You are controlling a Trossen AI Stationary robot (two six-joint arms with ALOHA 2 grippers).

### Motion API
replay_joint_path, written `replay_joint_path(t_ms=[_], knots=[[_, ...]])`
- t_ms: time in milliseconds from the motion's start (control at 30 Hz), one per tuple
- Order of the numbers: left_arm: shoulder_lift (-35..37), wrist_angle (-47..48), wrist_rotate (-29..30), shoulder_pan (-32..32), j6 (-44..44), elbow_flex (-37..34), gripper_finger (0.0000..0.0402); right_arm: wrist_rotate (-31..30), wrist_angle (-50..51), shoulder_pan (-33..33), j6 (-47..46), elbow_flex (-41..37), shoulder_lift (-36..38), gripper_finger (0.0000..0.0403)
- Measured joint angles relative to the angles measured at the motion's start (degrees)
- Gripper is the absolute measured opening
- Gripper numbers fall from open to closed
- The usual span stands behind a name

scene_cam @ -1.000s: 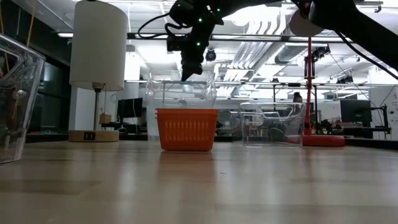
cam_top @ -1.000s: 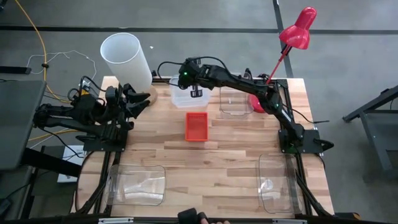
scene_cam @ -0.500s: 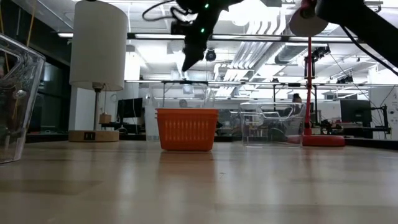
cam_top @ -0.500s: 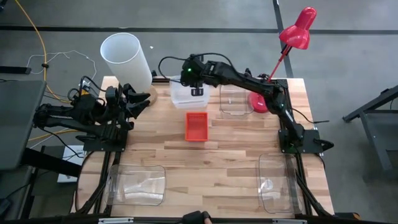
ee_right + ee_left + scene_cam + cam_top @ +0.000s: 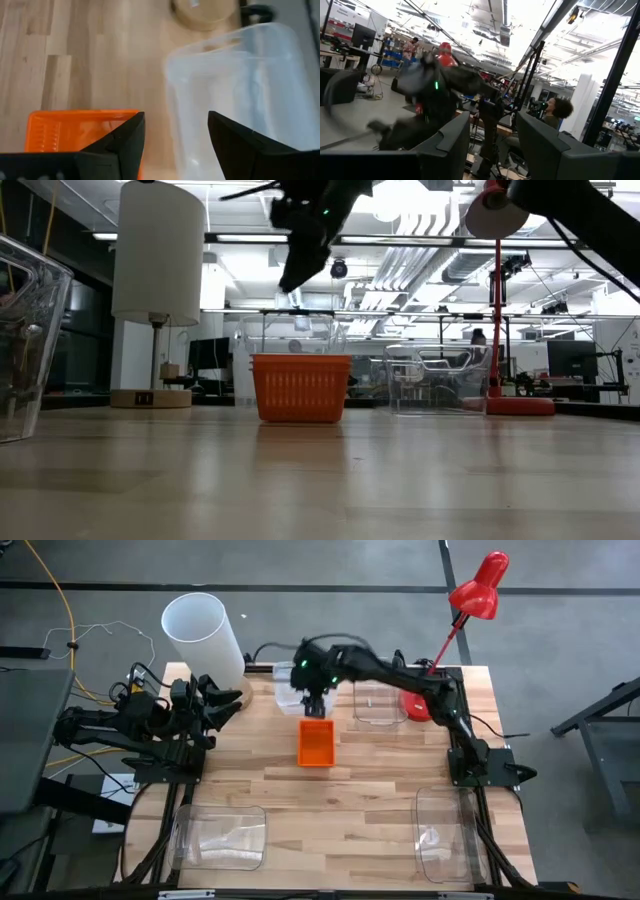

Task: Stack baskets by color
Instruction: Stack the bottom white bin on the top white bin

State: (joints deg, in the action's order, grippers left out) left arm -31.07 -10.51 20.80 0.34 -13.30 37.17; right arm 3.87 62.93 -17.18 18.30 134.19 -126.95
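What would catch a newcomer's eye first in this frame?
The bright orange basket stands alone mid-table, with the right gripper hanging just above its far end, jaws open and empty. Behind it sits a clear bin, while the red desk lamp leans over the far right corner and the white cylinder lamp shade stands at the far left.

A white cylinder lamp shade (image 5: 203,628) stands at the upper left corner of the wooden desk (image 5: 330,810), a red desk lamp (image 5: 479,585) rises at its upper right, and a yellow cable (image 5: 62,602) trails across the grey floor at upper left.
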Motion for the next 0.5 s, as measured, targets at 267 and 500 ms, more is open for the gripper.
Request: replay_joint_path(t_ms=[267, 500], knots=[[0.00, 0.18, -0.02, 0.00, -0.02, 0.00, 0.0149, -4.02, -2.56, 0.60, -1.83, -0.10, -6.44, 0.0204], [0.00, 0.18, -0.02, 0.02, -0.01, 0.00, 0.0149, -5.31, -1.77, -0.07, -1.78, -0.09, -9.89, 0.0204]])
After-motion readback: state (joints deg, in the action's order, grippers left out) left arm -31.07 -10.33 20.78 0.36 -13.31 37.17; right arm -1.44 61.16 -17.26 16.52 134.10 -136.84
